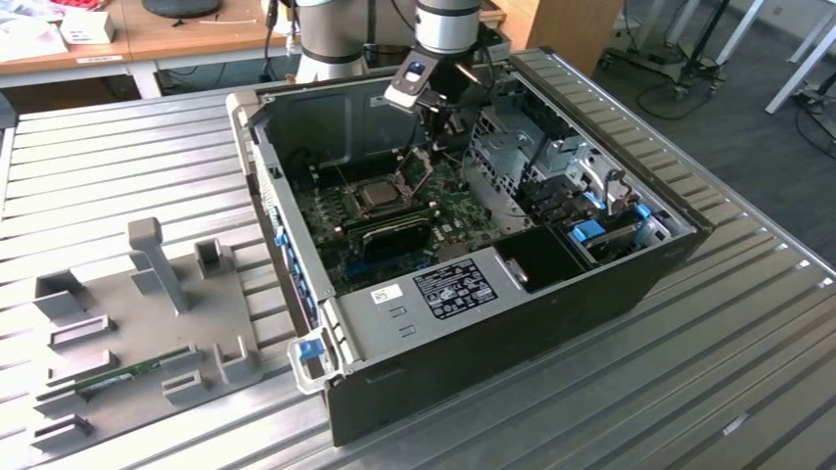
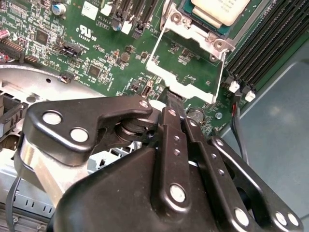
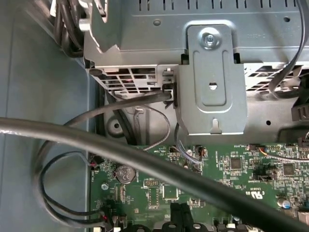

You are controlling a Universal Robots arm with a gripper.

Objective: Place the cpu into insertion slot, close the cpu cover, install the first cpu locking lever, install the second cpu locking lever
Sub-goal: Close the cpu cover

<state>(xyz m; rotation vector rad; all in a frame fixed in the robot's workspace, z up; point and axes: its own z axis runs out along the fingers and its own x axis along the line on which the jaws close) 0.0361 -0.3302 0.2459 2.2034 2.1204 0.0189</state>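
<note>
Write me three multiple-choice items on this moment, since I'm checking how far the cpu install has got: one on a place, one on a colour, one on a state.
1. Where does the cpu lie?
A. in the insertion slot
B. on the table outside the case
C. on top of a closed cover

2. What colour is the circuit board around the slot?
A. red
B. white
C. green

3. How does the cpu cover stand?
A. shut flat over the cpu
B. swung open on its hinge, off the cpu
C. taken off and laid aside

Answers:
1 A: in the second wrist view the chip sits inside the slot's silvery rim.
2 C: the board is green on every side.
3 B: the frame stands away from the slot, board showing through its cut-out, with the gripper at its free edge.
</note>
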